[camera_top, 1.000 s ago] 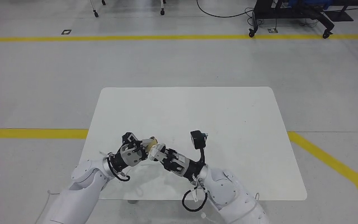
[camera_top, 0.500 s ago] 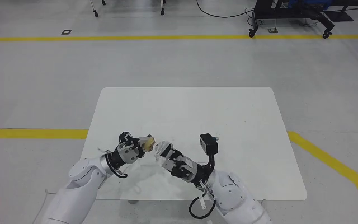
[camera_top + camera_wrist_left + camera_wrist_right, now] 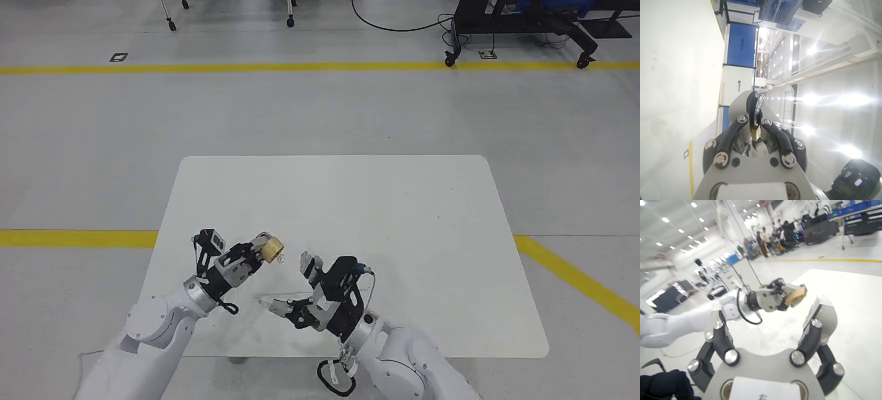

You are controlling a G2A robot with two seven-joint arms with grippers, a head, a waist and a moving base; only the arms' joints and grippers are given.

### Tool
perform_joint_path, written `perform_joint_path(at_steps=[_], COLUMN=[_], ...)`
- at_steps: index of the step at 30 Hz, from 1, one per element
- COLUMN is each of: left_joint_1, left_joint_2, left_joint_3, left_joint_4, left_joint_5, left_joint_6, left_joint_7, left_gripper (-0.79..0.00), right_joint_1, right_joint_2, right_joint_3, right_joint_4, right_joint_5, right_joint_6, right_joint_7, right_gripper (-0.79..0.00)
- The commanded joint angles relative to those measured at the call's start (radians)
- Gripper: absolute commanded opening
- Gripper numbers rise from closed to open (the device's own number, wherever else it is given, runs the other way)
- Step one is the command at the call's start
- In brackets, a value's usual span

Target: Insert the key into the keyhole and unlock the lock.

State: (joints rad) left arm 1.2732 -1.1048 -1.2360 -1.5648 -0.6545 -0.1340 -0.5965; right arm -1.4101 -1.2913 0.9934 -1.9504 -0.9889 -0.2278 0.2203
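Note:
A brass padlock (image 3: 268,247) hangs above the white table (image 3: 400,200), near its front left. My left gripper (image 3: 255,253) is shut on it. The left wrist view shows the silver shackle between the fingertips, with part of the brass body (image 3: 755,132) in sight. My right gripper (image 3: 297,288) is just right of the padlock and nearer the front edge, open and empty. In the right wrist view its fingers (image 3: 824,311) stand wide apart and face the padlock (image 3: 796,294) a short way off. I cannot make out the key.
The table's front edge (image 3: 300,352) lies close behind both wrists. The far and right parts of the tabletop (image 3: 430,230) are bare. Yellow floor lines (image 3: 300,68) and a black cart (image 3: 520,20) lie well beyond the table.
My right gripper, which touched the padlock a second ago, has drawn back toward the front edge, turned, and now stands open. The left gripper has shifted slightly with the padlock.

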Motion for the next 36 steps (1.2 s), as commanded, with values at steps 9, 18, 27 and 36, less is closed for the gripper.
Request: perform_joint_path(at_steps=[9,18,27,36], left_joint_1=[0.011,-0.049,-0.025,-0.016], left_joint_2=[0.001,0.007,0.01,0.017], left_joint_3=[-0.004,-0.017,-0.017,-0.01], left_joint_4=[-0.027,0.018,-0.027,-0.077], left_joint_5=[0.001,0.018,0.093,0.192], left_joint_6=[0.121,0.313,0.314,0.384], left_joint_7=[-0.045,-0.069,-0.042,-0.051], left_gripper=[-0.785,-0.785,-0.785,-0.785], right_joint_1=[0.003,-0.04,-0.039,-0.067], right_joint_2=[0.001,0.007,0.007,0.014], right_joint_3=[-0.021,-0.051,-0.047,-0.164], right_joint_4=[-0.015,-0.044,-0.037,-0.057], right_joint_5=[-0.163,-0.396,-0.426,-1.158], right_joint_6=[0.083,0.128,0.144,0.259], right_joint_7=[0.054,-0.008,0.002,0.269], right_gripper=[-0.409,0.0,-0.151,-0.4])
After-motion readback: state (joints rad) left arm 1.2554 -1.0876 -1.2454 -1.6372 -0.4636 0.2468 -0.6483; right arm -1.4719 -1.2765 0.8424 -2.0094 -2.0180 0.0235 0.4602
